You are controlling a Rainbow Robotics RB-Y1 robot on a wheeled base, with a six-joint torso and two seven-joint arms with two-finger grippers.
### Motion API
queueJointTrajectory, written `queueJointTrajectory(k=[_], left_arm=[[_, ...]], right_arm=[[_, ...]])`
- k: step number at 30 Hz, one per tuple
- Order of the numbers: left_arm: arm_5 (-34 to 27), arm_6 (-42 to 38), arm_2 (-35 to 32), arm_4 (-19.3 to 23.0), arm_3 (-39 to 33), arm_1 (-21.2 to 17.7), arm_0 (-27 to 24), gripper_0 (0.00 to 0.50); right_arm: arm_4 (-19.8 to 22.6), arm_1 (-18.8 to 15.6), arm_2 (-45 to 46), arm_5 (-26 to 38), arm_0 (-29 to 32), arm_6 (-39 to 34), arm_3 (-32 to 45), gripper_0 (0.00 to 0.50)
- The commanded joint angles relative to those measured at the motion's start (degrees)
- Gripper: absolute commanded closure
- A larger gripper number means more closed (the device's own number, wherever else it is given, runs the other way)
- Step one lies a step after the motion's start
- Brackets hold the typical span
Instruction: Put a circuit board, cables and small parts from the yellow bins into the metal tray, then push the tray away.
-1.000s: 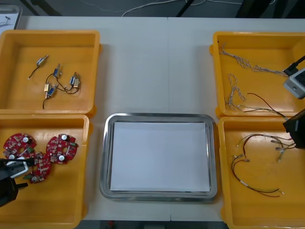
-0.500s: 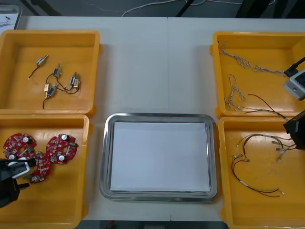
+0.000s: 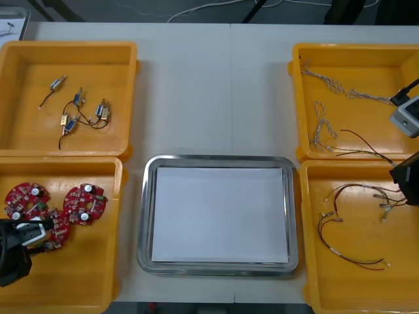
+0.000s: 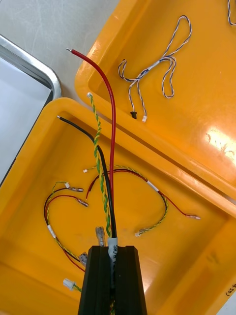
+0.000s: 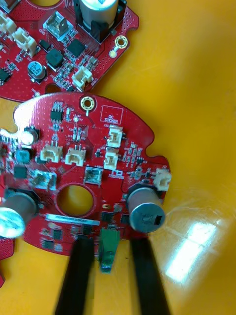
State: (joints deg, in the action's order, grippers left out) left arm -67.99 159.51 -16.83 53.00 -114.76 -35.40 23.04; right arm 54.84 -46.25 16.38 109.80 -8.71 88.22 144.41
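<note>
Inside right tool (image 4: pixel 112 252), cable bundle (image 4: pixel 103 196) ends hidden.

**"QC STICKER" printed on one board**

Just beyond the left tool (image 5: pixel 109 243), the round red circuit board (image 5: pixel 83 162) carries a white-outlined box (image 5: pixel 110 115) printed "QC STICKER". A white label (image 4: pixel 112 241) wraps the cables (image 4: pixel 101 162) held in the right tool (image 4: pixel 112 249); its print is too small to read. Handwriting on the yellow bin (image 4: pixel 196 275) beside that tool is illegible.
</note>
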Motion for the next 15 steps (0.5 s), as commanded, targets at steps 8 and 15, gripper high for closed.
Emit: queueJointTrajectory(k=[8,15], left_arm=[[1.2,-4.5,0.7,-0.7,-0.6,0.9,-0.4,0.500],[-0.8,-4.5,-1.9,1.1,-1.1,0.4,-0.4,0.500]], right_arm=[[-0.1,-2.0,1.0,0.2,0.8,-0.6,1.6,0.500],[-0.1,-2.0,1.0,0.2,0.8,-0.6,1.6,0.500]])
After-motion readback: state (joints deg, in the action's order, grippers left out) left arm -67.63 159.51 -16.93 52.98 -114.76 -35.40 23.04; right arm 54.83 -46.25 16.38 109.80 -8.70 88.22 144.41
